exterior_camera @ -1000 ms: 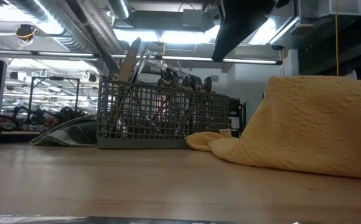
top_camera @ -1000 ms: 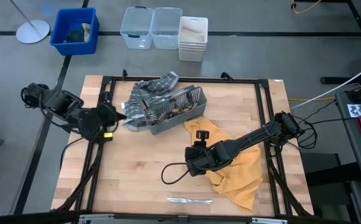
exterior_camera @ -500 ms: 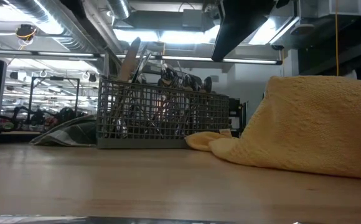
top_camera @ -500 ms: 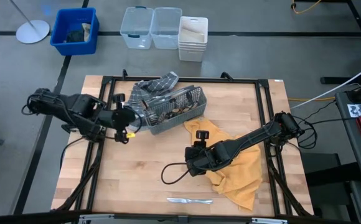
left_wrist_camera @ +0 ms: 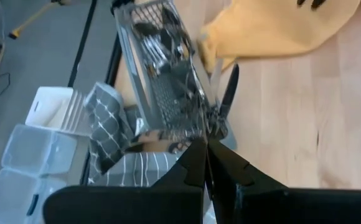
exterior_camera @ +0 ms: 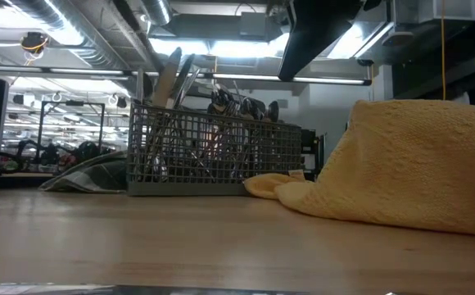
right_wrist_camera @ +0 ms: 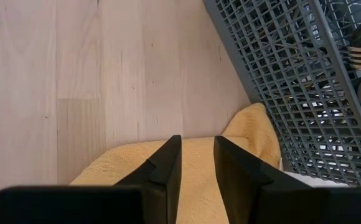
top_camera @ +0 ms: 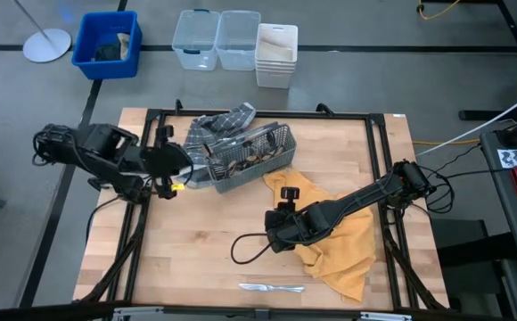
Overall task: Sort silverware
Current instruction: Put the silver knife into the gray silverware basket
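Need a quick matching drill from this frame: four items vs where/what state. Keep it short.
1. left gripper
2. right gripper
3. wire caddy
4. loose silverware

a. open, over the yellow towel
b. near table edge, alone
c. shut, beside the caddy's left end
d. full of silverware, partly on a checked cloth

Pairs: 1-c, 2-a, 3-d, 4-b

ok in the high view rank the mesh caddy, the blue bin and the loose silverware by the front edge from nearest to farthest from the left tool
From the left tool, shut:
1. Mesh caddy, right beside it.
2. Blue bin, on the floor beyond the table's far edge.
3. Loose silverware, at the near edge.
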Available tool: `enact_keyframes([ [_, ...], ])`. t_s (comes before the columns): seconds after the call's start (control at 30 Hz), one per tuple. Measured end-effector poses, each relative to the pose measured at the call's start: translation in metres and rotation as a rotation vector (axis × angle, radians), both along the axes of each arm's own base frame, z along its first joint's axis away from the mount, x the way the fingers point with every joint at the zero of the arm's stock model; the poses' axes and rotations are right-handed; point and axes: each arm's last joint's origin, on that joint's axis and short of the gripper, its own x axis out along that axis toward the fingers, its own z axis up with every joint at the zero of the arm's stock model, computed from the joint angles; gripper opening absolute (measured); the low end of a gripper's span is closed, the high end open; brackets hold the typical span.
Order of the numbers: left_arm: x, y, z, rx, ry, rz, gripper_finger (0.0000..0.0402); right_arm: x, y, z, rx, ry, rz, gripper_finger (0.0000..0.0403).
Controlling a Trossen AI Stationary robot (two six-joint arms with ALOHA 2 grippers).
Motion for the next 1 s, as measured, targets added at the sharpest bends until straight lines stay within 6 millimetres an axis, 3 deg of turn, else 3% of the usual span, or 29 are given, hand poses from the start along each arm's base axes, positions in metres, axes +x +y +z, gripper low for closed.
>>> enact_keyframes([
  [0.23,-0.012,0.003,0.014,-0.009,0.023,-0.018,0.0,0.0,0.0,0.0,0.0,0.0,0.0,0.0097],
  [0.7,-0.015,0.002,0.013,-0.087,0.054,-0.025,0.0,0.0,0.0,0.0,-0.001,0.001,0.0,0.0097],
  [1.0,0.003,-0.001,0.0,-0.075,0.134,-0.021,0.0,0.0,0.0,0.0,0.0,0.001,0.0,0.0097],
])
